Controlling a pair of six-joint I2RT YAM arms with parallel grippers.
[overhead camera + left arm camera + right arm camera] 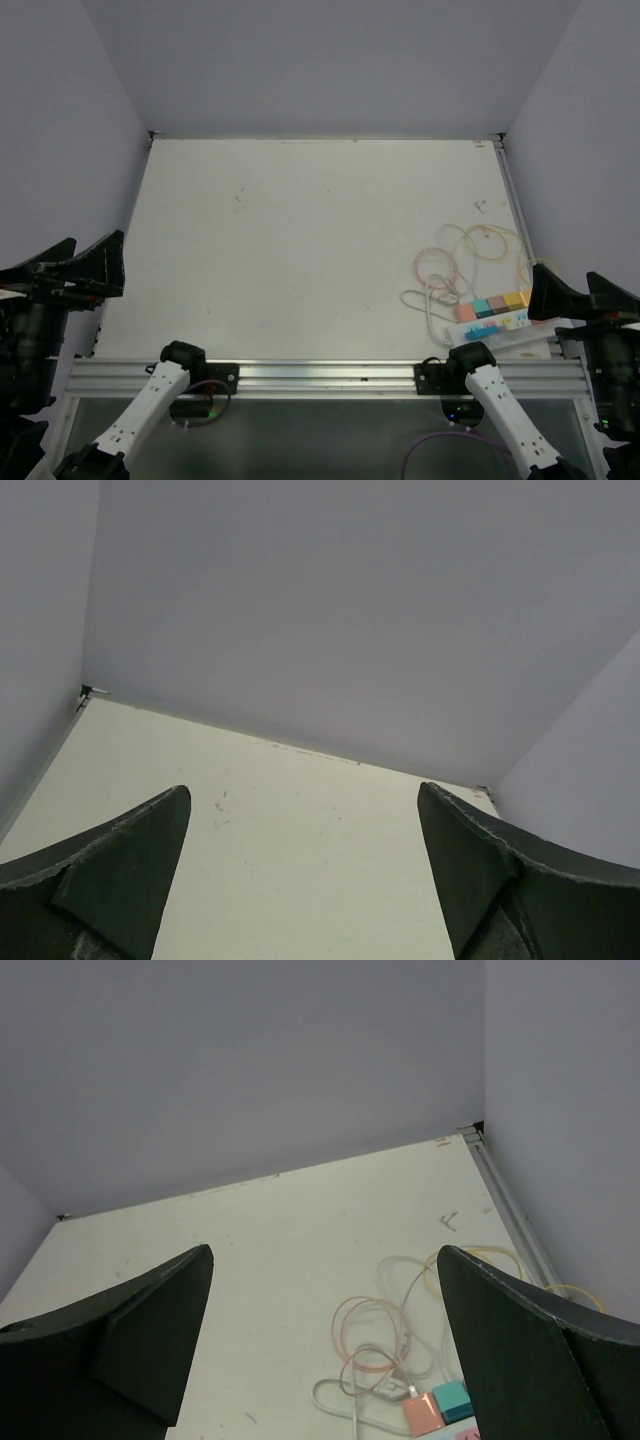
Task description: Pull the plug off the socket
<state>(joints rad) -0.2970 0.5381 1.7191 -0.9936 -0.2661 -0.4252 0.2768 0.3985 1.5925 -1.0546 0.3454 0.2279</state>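
Observation:
The socket, a long white power strip (497, 326), lies at the near right of the table. A row of pastel blocks (495, 303), salmon, teal, pink and yellow, sits along its far side. In the right wrist view only the salmon block (423, 1412) and the teal block (452, 1398) show at the bottom edge, and a thin cable runs into the salmon one. My right gripper (580, 295) (325, 1252) is open and empty, raised just right of the strip. My left gripper (82, 268) (305, 788) is open and empty at the far left edge.
Loose loops of pink (437, 262), yellow (492, 242) and white (425, 300) cable lie just beyond the strip; the pink loops also show in the right wrist view (365, 1345). Grey walls enclose the white table (300, 250). An aluminium rail (320, 372) runs along the near edge.

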